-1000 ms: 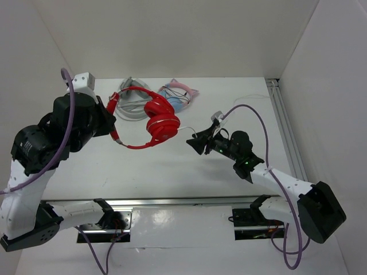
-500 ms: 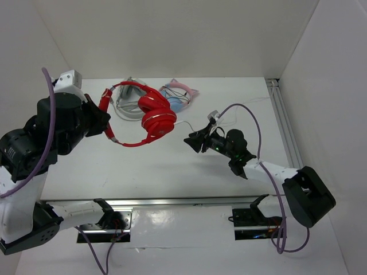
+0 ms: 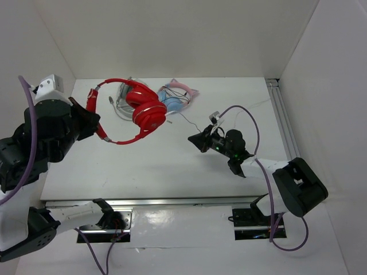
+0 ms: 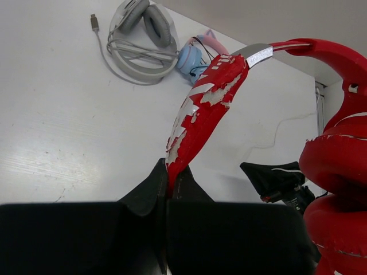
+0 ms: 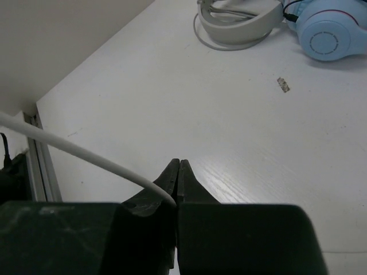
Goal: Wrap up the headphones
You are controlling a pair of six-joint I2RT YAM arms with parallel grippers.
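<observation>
The headphones [image 3: 146,114] hang at left above the table [image 3: 172,166], headband pinched in the left gripper [image 4: 170,186]. Behind them, coiled-cable headphones [image 4: 143,40] lie left of cat-ear headphones [image 3: 175,100]. Right of centre, the right gripper [image 5: 178,166] pinches the cable [image 5: 74,152].

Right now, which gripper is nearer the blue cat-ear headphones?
Right. The right gripper, shut on the white cable, sits near-side of the cat-ear headphones; the left gripper holds the red headphones farther off to their left.
</observation>
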